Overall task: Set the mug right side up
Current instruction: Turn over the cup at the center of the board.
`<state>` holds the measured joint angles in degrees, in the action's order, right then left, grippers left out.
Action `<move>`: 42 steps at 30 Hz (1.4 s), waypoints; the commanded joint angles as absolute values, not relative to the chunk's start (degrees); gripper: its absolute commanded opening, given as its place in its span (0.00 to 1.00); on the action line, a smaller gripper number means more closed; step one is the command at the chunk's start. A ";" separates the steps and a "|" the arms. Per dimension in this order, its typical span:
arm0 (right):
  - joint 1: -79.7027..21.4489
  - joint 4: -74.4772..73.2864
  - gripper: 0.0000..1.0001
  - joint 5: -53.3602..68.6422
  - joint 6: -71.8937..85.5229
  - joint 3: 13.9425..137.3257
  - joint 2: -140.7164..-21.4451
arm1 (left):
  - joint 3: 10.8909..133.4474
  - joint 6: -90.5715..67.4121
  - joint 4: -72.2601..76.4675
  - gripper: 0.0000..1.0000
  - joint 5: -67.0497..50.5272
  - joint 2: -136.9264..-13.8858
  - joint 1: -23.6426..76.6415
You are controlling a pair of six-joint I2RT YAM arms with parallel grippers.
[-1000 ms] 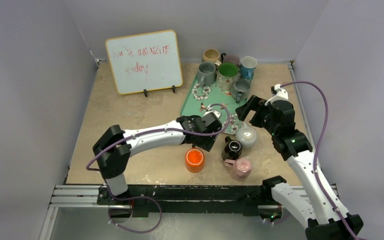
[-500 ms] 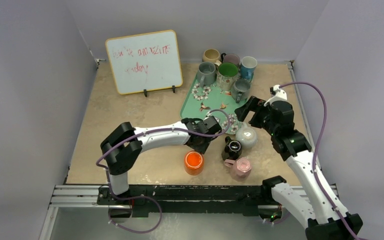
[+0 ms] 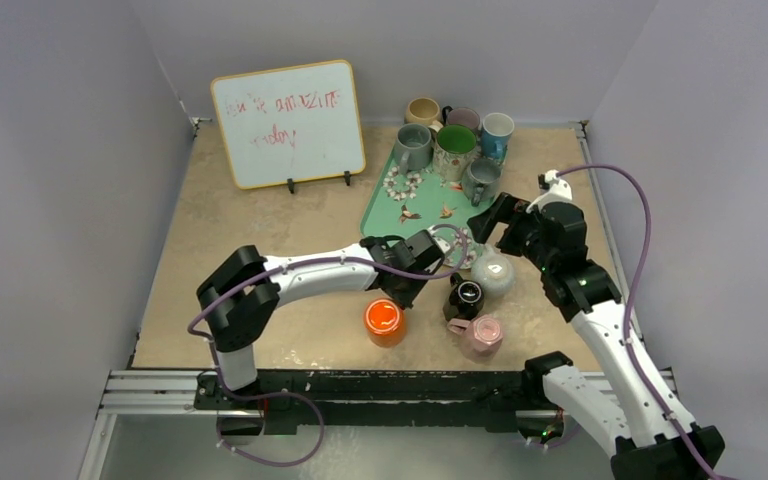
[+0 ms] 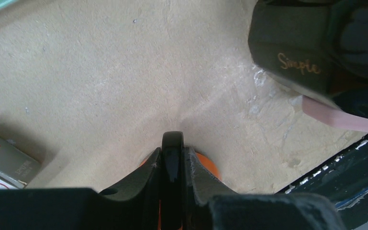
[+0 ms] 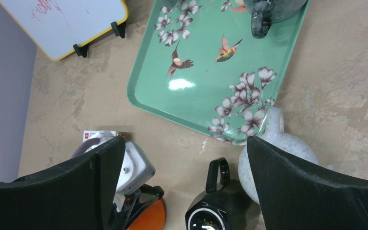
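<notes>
An orange mug point(image 3: 384, 322) with a black handle point(image 4: 172, 143) stands near the table's front edge, a flat orange face up. My left gripper point(image 3: 406, 290) is shut on that handle; in the left wrist view its fingers point(image 4: 172, 154) pinch the black loop, with orange point(image 4: 208, 166) showing behind. The right gripper point(image 3: 493, 222) is open and holds nothing. It hovers point(image 5: 184, 143) over a black mug point(image 5: 220, 211) and a speckled white mug point(image 5: 280, 151), both standing base up.
A pink mug point(image 3: 481, 335) stands base up by the black mug point(image 3: 466, 296). A green flowered tray point(image 3: 415, 205) behind carries several upright mugs point(image 3: 454, 150). A whiteboard point(image 3: 287, 123) stands at the back left. The table's dark front rail point(image 4: 359, 158) is close.
The left gripper's jaws have closed onto the orange mug's handle, and the mug has shifted slightly left. The right arm has barely moved.
</notes>
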<state>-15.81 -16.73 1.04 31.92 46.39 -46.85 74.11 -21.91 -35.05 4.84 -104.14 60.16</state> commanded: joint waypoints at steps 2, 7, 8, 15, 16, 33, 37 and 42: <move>-15.91 -14.17 0.99 2.20 31.99 45.65 -47.91 | 73.48 -18.30 -31.76 0.00 5.25 -98.20 60.07; -15.91 -13.08 0.99 10.82 29.33 46.25 -50.45 | 70.71 -19.30 -28.50 0.00 6.82 -93.65 59.43; -15.91 -12.64 0.99 11.76 29.14 46.31 -51.04 | 70.10 -19.33 -27.93 0.00 7.04 -92.82 59.23; -15.91 -10.99 0.99 14.07 28.47 45.76 -51.66 | 65.58 -16.99 -24.17 0.00 9.02 -87.89 59.06; -15.92 -10.44 0.99 14.23 28.29 45.46 -51.40 | 65.01 -16.72 -23.49 0.00 9.17 -87.11 59.06; -15.98 -7.91 0.98 16.60 27.51 44.58 -50.35 | 62.99 -16.69 -25.39 0.20 9.11 -88.24 59.06; -15.91 -7.92 0.98 16.60 27.55 44.57 -50.13 | 64.50 -16.45 -26.40 0.19 7.45 -90.56 59.06; -15.92 -8.50 0.98 16.61 27.51 44.47 -49.47 | 65.52 -16.70 -27.56 0.11 7.43 -92.63 59.11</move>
